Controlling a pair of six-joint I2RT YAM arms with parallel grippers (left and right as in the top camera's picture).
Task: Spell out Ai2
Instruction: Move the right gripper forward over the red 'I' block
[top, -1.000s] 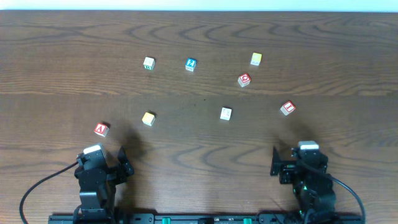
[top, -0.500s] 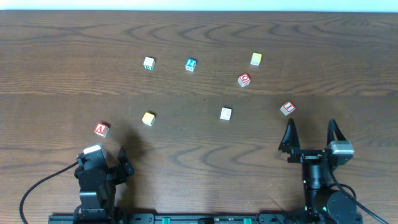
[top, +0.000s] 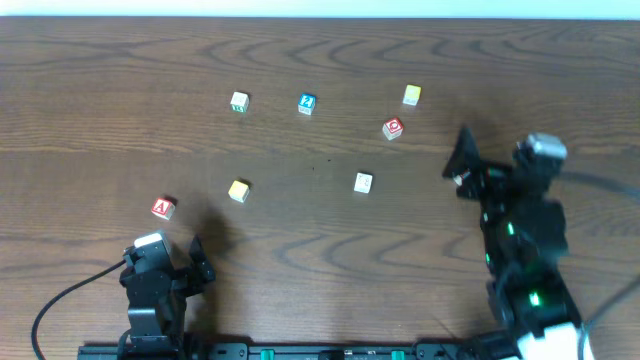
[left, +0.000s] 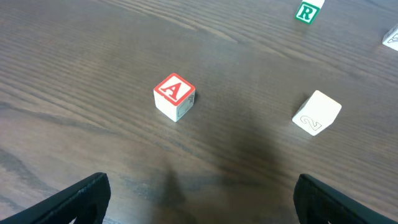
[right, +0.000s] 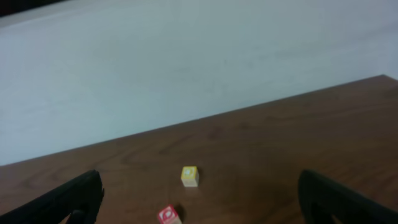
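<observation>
A red A block (top: 163, 207) lies at the left, just ahead of my left gripper (top: 196, 262), which is open, empty and low by the near edge. The left wrist view shows the A block (left: 175, 96) and a pale yellow block marked 2 (left: 316, 112), also seen from overhead (top: 238, 190). My right gripper (top: 468, 163) is open, empty and raised over the right side. It covers the spot where a red block lay. Its wrist view (right: 199, 208) looks toward the far edge.
A white R block (top: 239, 101), a blue block (top: 307, 103), a yellow block (top: 411, 95), a red O block (top: 393, 128) and a white block (top: 363, 182) are scattered over the table. The right wrist view shows the yellow block (right: 189, 176) and the red one (right: 168, 215).
My right arm has risen and swung forward from the near edge, and its gripper is spread open. It now hides the red block at the right. The left arm has not moved.
</observation>
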